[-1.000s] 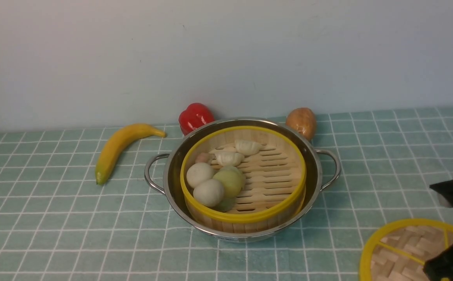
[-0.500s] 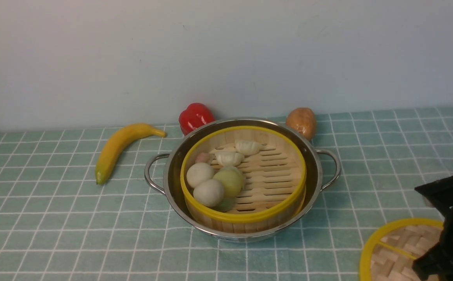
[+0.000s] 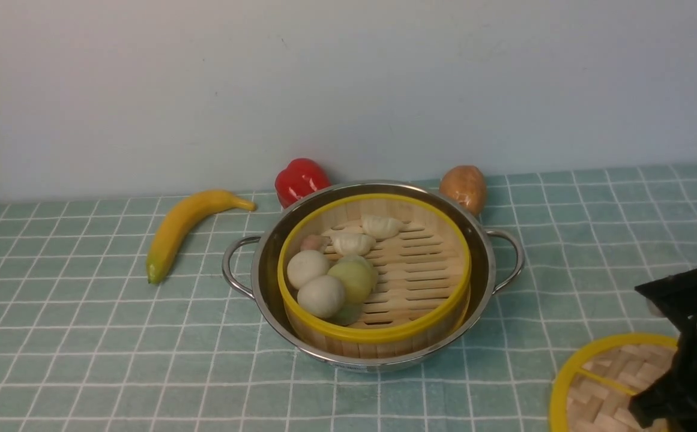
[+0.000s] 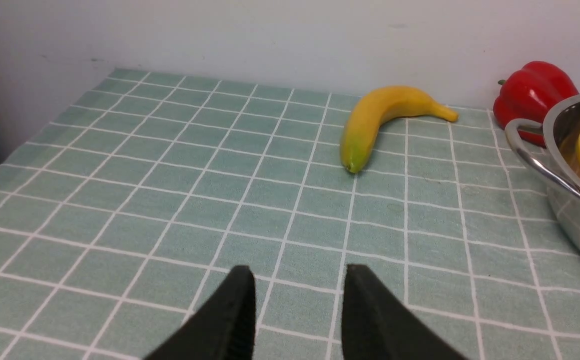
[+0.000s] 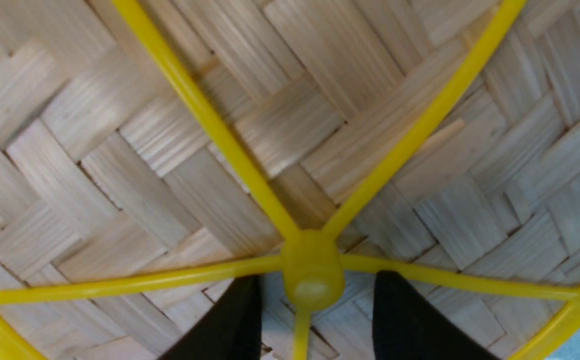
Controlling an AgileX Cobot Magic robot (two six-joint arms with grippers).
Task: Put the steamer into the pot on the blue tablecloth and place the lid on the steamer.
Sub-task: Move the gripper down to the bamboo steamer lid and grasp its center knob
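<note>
Gauging lid [image 3: 607, 384] for pickup, lower right of front view.
Noted: left end effector [image 4: 299, 272] half open, empty, over blue tablecloth [image 3: 84, 336]; steamer [image 3: 384, 333] seated in shiny steel pot [image 3: 481, 258], mid-frame. Lid looks light, stiff: woven bamboo, smooth yellow rim. Likely best hold is the small centre knob [image 5: 312, 289], which the right end effector [image 5: 317, 278] straddles, jaws wide, not gripping.

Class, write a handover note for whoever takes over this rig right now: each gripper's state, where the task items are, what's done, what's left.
Left gripper: open, empty, over bare blue tablecloth.
Right gripper: open, fingers either side of the knob of the lid, not closed.
Done: steamer sits in the pot.
The lid lies on the tablecloth, right of the pot, nearer the robot.
Left: grip knob, lift lid, set it on the steamer.
</note>
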